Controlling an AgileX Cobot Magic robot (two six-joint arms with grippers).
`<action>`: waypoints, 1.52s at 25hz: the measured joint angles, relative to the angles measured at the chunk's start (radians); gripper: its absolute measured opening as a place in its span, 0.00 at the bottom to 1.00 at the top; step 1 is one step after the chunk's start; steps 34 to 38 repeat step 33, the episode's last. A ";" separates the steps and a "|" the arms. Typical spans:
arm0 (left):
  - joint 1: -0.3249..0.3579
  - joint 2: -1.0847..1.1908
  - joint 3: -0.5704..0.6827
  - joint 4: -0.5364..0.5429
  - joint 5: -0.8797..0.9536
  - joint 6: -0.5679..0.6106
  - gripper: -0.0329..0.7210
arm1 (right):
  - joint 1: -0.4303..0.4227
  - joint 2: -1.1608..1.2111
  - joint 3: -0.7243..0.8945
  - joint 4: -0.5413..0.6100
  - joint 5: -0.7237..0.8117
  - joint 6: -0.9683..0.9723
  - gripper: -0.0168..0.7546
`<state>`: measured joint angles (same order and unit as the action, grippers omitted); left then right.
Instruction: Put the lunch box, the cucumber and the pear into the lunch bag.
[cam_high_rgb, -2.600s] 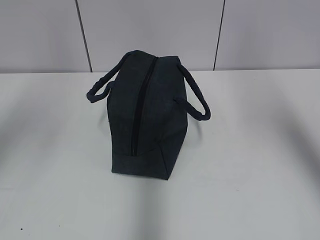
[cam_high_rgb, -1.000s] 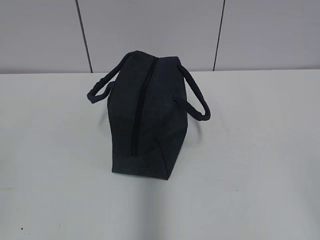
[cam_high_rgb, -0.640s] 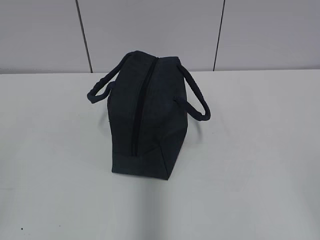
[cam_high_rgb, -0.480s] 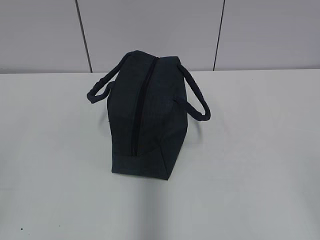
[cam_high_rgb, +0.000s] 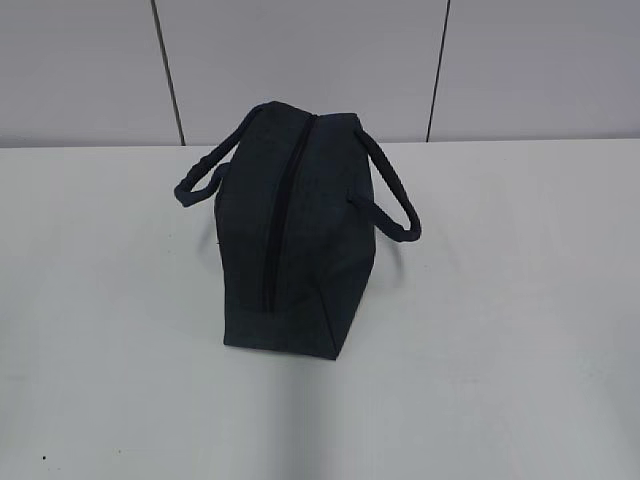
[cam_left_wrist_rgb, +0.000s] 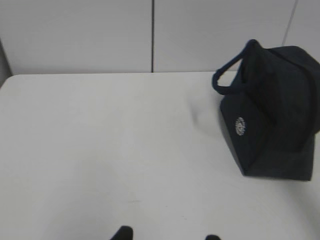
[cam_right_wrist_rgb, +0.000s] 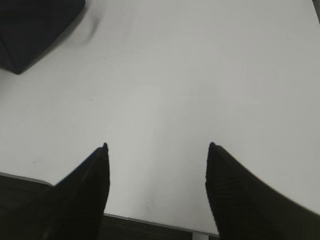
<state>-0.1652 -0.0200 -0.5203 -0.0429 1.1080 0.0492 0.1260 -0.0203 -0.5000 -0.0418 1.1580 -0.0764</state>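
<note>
I see the broad white worktop (cam_high_rgb: 500, 300) carrying the dark navy fabric lunch bag (cam_high_rgb: 295, 230) with padded loop handles — upright, its top zipper shut. My right end effector (cam_right_wrist_rgb: 156, 146) hovers over bare worktop, fingers spread wide and empty, the bag well off to its upper left. My left end effector (cam_left_wrist_rgb: 165, 236) — part-open, empty — has the bag ahead to its right.

no readable text; emblem illegible
</note>
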 joint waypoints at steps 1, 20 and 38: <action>0.028 0.000 0.000 -0.001 0.000 0.000 0.41 | -0.007 0.000 0.000 0.000 0.000 0.000 0.64; 0.180 0.000 0.000 -0.001 0.000 0.000 0.37 | -0.061 0.000 0.000 0.000 -0.001 0.000 0.63; 0.180 0.000 0.000 -0.001 0.000 0.000 0.36 | -0.061 0.000 0.000 0.000 -0.002 0.000 0.63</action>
